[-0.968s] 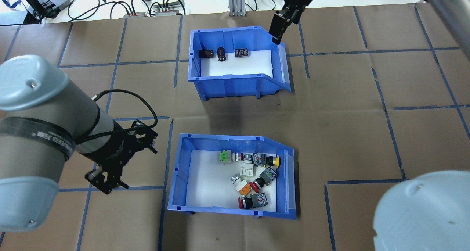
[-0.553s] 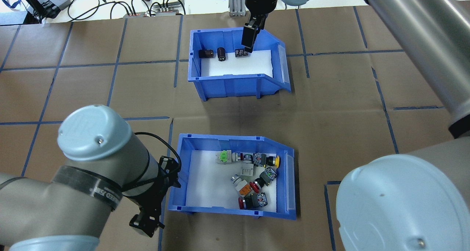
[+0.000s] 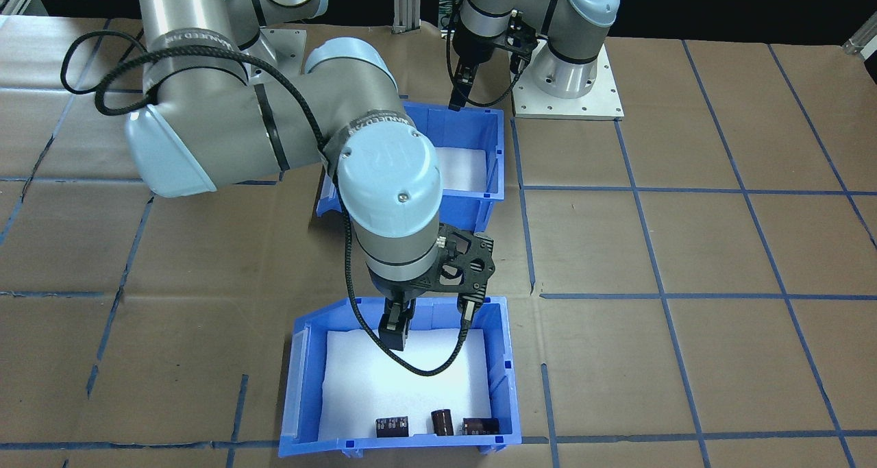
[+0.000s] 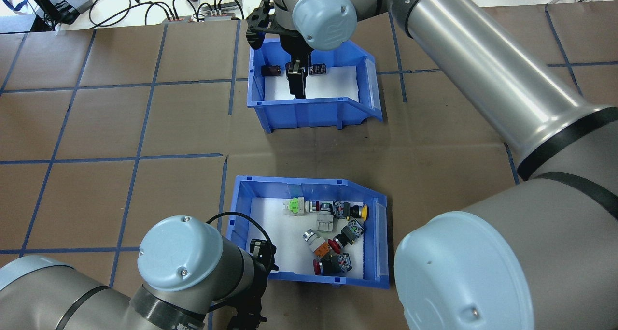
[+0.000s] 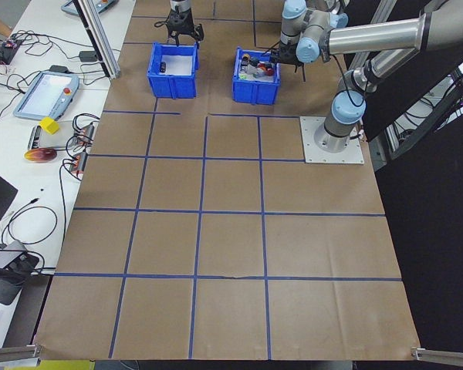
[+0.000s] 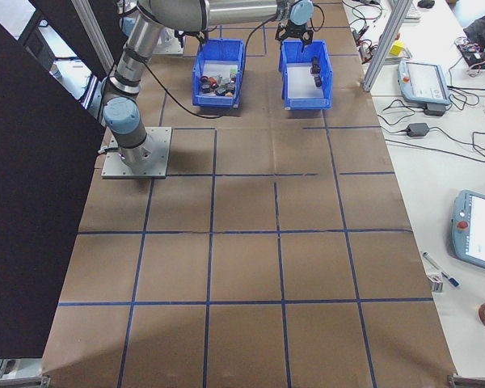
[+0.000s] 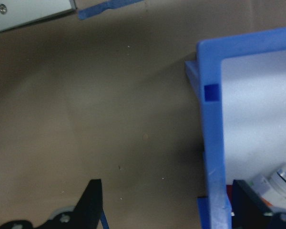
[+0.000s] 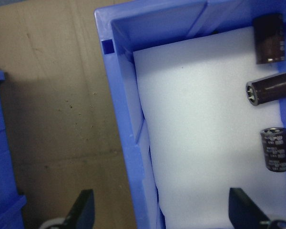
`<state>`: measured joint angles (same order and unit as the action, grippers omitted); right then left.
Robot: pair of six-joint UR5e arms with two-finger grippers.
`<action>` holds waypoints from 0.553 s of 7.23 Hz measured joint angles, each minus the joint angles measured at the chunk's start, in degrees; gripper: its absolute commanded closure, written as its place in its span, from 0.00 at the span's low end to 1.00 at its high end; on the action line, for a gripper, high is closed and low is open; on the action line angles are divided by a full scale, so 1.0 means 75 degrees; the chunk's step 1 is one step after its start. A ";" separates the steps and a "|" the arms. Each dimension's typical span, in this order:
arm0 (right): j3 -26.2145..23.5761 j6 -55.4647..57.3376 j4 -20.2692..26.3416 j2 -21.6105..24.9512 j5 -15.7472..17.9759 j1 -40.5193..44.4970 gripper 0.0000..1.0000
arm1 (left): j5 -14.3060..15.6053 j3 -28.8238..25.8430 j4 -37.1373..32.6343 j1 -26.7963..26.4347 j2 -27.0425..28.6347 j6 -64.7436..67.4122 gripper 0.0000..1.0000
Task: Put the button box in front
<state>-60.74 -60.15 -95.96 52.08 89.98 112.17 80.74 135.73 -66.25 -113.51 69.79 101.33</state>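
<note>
Robotics lab: 2 arms, teach pendants [image 6: 424, 81], cables [image 4: 145, 6] beside taped table [image 5: 231, 231].

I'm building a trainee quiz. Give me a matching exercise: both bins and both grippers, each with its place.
1 button box
2 cylinder bin
3 left gripper
4 right gripper

a open, astride far bin's wall
b nearer the robot
c farther from the robot
d open, astride near bin's wall

Pairs: 1-b, 2-c, 3-d, 4-a

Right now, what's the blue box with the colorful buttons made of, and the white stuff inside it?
The button box looks like glossy molded plastic, with ribbed, shiny walls. The white liner seems to be foam: flat, matte and soft-looking, though I can't be sure.
</note>
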 measured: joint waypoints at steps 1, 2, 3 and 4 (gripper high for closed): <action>-0.0042 -0.0063 -0.0043 -0.0132 0.0095 0.0105 0.00 | 0.0006 0.0031 0.0117 -0.0088 0.0178 0.0047 0.24; -0.0103 -0.0075 -0.0074 -0.0234 0.0131 0.0168 0.06 | 0.0022 0.0030 0.0279 -0.0165 0.0400 0.0063 0.24; -0.0220 -0.0066 -0.0136 -0.0326 0.0149 0.0227 0.32 | 0.0038 0.0026 0.0617 -0.0201 0.0661 0.0072 0.24; -0.0352 -0.0050 -0.0230 -0.0377 0.0162 0.0277 0.46 | 0.0089 0.0022 0.0991 -0.0224 0.0917 0.0071 0.33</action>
<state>-63.37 -60.53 -97.69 49.25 91.20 114.24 81.41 135.90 -58.82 -115.19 76.66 101.86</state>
